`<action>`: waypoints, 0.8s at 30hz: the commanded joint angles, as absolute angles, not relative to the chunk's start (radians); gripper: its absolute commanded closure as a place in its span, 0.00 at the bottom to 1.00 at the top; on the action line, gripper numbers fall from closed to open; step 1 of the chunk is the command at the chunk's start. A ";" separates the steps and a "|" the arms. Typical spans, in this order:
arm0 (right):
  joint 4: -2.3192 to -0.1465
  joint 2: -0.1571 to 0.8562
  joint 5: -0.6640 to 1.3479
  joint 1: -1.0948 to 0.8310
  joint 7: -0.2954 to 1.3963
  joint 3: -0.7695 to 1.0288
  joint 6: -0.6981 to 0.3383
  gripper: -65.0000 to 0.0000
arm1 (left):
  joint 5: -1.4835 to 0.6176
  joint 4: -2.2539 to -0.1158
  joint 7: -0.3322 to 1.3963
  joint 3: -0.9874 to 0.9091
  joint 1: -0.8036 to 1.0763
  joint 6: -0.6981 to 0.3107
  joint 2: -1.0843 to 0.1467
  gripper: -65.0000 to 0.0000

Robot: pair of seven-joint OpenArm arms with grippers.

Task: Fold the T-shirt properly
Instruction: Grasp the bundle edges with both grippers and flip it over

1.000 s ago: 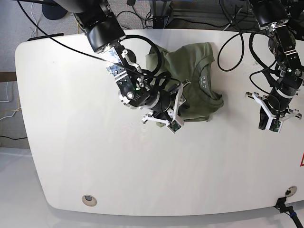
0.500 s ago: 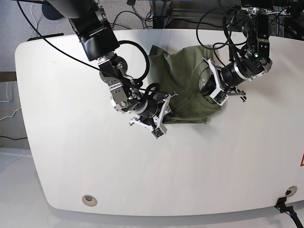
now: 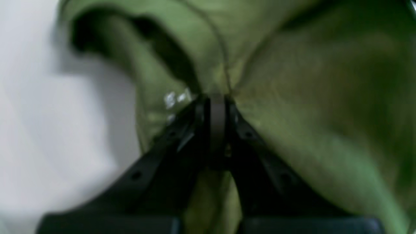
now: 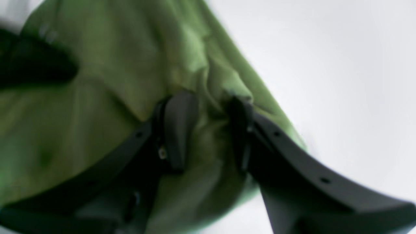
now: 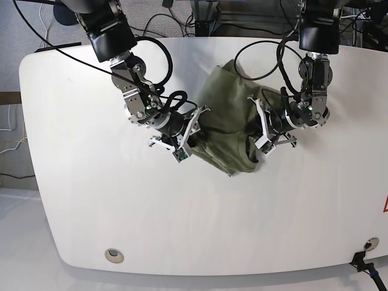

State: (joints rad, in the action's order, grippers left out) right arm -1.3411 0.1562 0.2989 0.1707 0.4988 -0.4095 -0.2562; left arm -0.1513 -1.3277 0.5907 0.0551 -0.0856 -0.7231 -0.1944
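Now, as things stand:

T-shirt (image 5: 229, 124): olive-green, bunched between the two arms near the desk's middle, toward 12 o'clock; one corner hangs down toward 6 o'clock.

Desk (image 5: 91, 206): white, with rounded corners, and it carries the garment.

Left pincer (image 3: 217, 107): tips pressed together, shut empty against the T-shirt (image 3: 308, 84); in the base view it sits at the cloth's 3 o'clock edge (image 5: 262, 134).

Right pincer (image 4: 208, 126): its two dark fingers (image 4: 177, 120) stand a little apart with a ridge of the T-shirt (image 4: 97, 97) bunched between them; both press against the cloth, so it grips the fabric. In the base view it sits at the cloth's 9 o'clock edge (image 5: 185, 134).

Cloth near the left pincer: pale printed marks (image 3: 175, 97) show just at 10 o'clock of the tips, too blurred to read.

Cables (image 5: 267, 51): black, looping over the desk's 12 o'clock edge behind both arms.
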 commanded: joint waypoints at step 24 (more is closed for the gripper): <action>-1.397 0.065 0.283 0.278 0.579 -0.302 -0.262 0.69 | -0.101 -1.715 0.542 0.071 0.082 -0.698 -0.174 1.00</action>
State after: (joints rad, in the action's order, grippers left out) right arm -1.4155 0.0723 0.2714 0.2504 0.6079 -0.3023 -0.2565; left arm -0.0826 -1.6947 0.5671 0.0738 0.0795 -0.7002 -0.1852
